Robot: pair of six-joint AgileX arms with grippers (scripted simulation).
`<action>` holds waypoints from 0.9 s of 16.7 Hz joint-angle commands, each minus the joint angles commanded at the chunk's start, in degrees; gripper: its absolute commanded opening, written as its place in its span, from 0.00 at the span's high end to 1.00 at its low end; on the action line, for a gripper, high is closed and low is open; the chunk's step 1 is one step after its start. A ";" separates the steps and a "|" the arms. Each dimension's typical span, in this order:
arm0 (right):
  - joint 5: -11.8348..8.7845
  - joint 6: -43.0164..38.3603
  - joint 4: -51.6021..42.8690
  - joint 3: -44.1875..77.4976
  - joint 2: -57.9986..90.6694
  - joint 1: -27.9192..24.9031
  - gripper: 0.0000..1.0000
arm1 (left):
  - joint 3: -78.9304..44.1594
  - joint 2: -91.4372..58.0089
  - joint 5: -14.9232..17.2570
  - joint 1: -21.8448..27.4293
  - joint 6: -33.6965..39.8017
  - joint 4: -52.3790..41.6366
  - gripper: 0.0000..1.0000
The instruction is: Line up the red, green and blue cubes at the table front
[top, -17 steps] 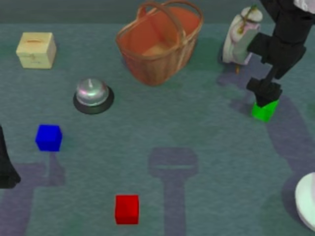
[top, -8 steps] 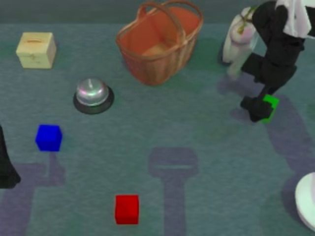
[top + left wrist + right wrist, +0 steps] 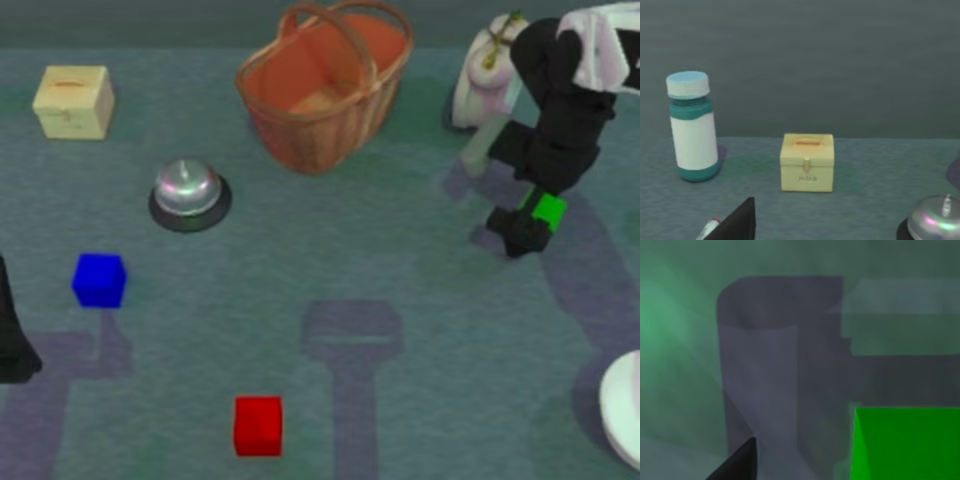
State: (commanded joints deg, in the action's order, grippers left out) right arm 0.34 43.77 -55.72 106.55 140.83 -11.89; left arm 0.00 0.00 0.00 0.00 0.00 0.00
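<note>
At the table's far right, the right gripper (image 3: pixel 530 222), jaws open, was at the small bright green cube (image 3: pixel 548 210); one of the left gripper's jaws could be seen.

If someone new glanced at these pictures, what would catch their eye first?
Probably the right gripper at the table's right, open at the green cube. Next, the big orange basket at the back, then the blue cube at left and the red cube near the front.
</note>
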 joint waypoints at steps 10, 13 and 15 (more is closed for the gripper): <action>0.00 0.00 0.00 0.00 0.00 0.00 0.75 | 0.00 0.00 0.00 0.00 0.00 0.00 0.00; 0.00 0.00 0.00 0.00 0.00 0.00 0.98 | 0.00 0.00 0.00 0.00 0.00 0.00 0.00; 0.00 0.00 0.00 0.00 0.00 0.00 1.00 | 0.00 0.00 0.00 0.00 0.00 0.00 0.00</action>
State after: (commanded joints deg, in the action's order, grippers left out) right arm 0.34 43.77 -55.72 106.55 140.83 -11.89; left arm 0.00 0.00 0.00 0.00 0.00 0.00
